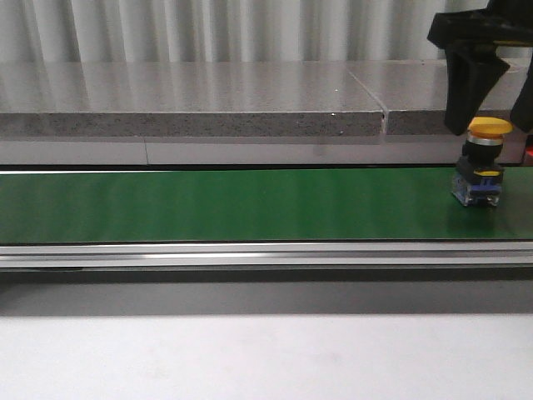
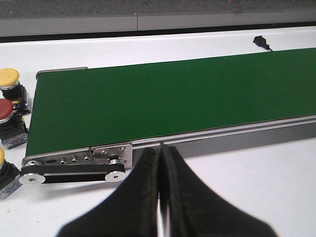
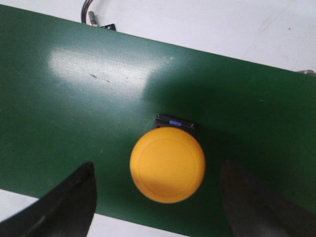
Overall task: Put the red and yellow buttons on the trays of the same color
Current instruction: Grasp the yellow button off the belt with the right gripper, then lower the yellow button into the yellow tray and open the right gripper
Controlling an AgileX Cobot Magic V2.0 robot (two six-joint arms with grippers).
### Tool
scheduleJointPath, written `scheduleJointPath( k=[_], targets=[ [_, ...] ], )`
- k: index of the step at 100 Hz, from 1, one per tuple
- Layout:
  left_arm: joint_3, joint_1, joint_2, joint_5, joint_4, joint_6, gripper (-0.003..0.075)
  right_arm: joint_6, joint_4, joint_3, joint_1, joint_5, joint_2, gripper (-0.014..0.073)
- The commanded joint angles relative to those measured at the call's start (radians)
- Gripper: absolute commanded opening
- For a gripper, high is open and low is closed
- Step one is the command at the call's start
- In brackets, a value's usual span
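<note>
So the right gripper [image 3: 157, 197] is hanging spread wide over the yellow button [image 3: 168, 164] on the green belt [image 1: 208, 204], looking like the pickup step, needing a drop down and squeeze, while the left gripper [image 2: 159, 173] is sitting pressed together.

the right gripper [image 1: 491, 117] is black in the front view, with a thick body and a broad finger [image 1: 463, 87] that tapers to a blunt tip; the yellow of the button shows between the fingertips; in its own wrist view the fingers [image 3: 66, 205] are matte black with rounded, curved edges; the left gripper [image 2: 160, 197] is matte black too, its two fingers [image 2: 140, 192] wide at the base and narrowing to rounded tips, their inner edges faintly scuffed
</note>
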Motion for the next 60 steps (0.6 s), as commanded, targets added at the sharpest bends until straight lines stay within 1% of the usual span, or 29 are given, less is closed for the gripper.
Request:
scheduleJointPath(
  k=[1, 7, 12, 19, 24, 29, 34, 41, 49, 60],
  targets=[
    [-0.025, -0.008, 0.01, -0.078, -0.01, -0.006, -0.002, 0.005, -0.012, -0.022, -0.022, -0.03, -0.015, 0.0528],
    [-0.025, -0.008, 0.01, -0.078, -0.01, -0.006, -0.002, 0.007, -0.014, -0.022, -0.034, -0.03, 0.0, 0.052],
    [-0.025, -0.008, 0.01, -0.078, -0.01, -0.006, -0.002, 0.007, -0.018, -0.022, -0.039, -0.037, 0.012, 0.0489],
    [-0.025, -0.008, 0.01, -0.078, -0.01, -0.006, -0.002, 0.007, -0.026, -0.022, -0.039, -0.039, 0.023, 0.0409],
    [-0.025, -0.008, 0.01, -0.078, -0.01, -0.006, -0.002, 0.007, -0.027, -0.022, -0.039, -0.038, 0.027, 0.0337],
    [-0.025, -0.008, 0.01, -0.078, -0.01, -0.006, -0.002, 0.007, -0.029, -0.022, -0.039, -0.034, 0.03, 0.0287],
    [-0.025, -0.008, 0.01, -0.078, -0.01, -0.006, -0.002, 0.007, -0.029, -0.022, -0.039, -0.02, 0.03, 0.0255],
    [-0.025, -0.008, 0.01, -0.078, -0.01, -0.006, -0.002, 0.007, -0.03, -0.022, -0.039, 0.009, 0.021, 0.0244],
    [-0.025, -0.008, 0.01, -0.078, -0.01, -0.006, -0.002, 0.007, -0.035, -0.022, -0.039, 0.077, -0.007, 0.0244],
    [-0.025, -0.008, 0.01, -0.078, -0.01, -0.006, -0.002, 0.007, -0.075, -0.022, -0.04, 0.129, -0.056, 0.0244]
  ],
)
